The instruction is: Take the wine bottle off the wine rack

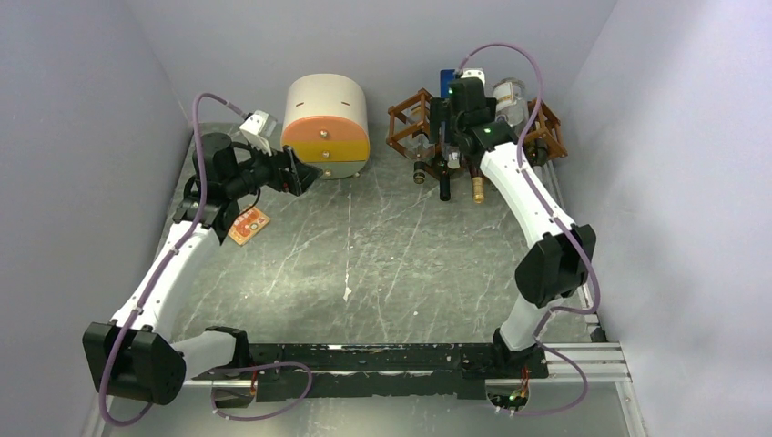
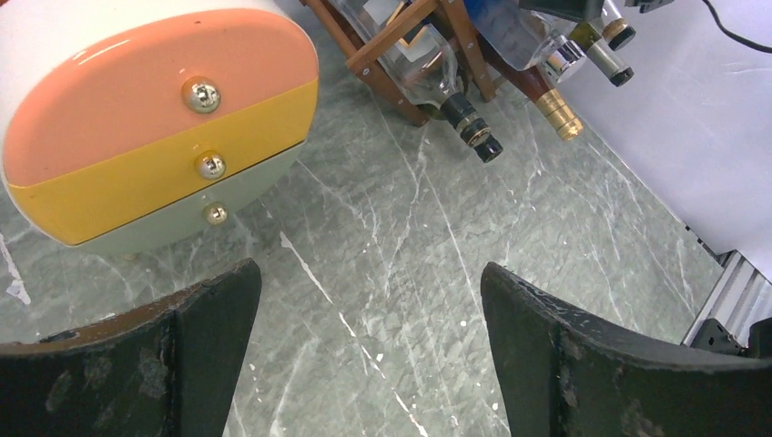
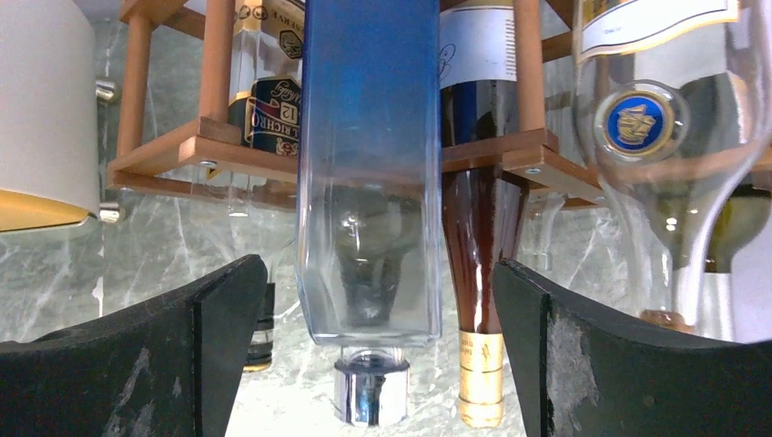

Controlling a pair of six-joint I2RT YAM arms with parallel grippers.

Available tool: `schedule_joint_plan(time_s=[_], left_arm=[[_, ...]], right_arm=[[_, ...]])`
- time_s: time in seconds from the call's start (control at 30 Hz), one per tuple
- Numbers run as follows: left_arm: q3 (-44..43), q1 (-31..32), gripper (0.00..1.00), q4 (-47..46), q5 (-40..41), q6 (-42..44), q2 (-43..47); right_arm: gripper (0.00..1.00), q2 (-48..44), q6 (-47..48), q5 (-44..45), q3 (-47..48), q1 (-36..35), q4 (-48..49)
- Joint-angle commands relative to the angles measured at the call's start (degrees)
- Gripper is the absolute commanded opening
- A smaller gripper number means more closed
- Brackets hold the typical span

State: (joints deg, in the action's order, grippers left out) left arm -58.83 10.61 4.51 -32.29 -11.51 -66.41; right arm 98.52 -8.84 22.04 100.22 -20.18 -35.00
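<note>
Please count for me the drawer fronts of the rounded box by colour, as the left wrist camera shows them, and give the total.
orange drawer front: 1
yellow drawer front: 1
pale grey-green drawer front: 1
Total: 3 drawer fronts

Left arm and right arm: white tubular links, black joint housings. A purple cable loops along each arm. Black base rail. Green light on the right wrist, probably a status LED. Fingers black, curved, scuffed with grey scratches.
</note>
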Motion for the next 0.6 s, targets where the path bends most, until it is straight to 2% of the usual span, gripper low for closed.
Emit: schedule_joint_plan(time_s=[0.0, 0.13, 0.33, 0.57], left_arm=[[0.64, 0.37, 0.94, -1.08, -1.37, 0.32, -0.18], [0.64, 0.37, 0.94, -1.02, -1.63, 0.35, -0.68], [0.61, 0.33, 0.94, -0.91, -1.70, 0.17, -1.09], [0.58, 0.36, 0.94, -0.74, -1.38, 0.30, -1.11]], right_arm=[[1.00, 2.38, 1.57, 1.03, 2.67, 0.62, 1.09], [1.00, 6.36, 2.45, 5.13, 5.72, 0.53, -0.52], [0.97, 10.53, 3.16, 6.32, 9.23, 0.58, -1.14], [0.85, 15.02, 2.73, 8.90, 14.72, 0.52, -4.87]])
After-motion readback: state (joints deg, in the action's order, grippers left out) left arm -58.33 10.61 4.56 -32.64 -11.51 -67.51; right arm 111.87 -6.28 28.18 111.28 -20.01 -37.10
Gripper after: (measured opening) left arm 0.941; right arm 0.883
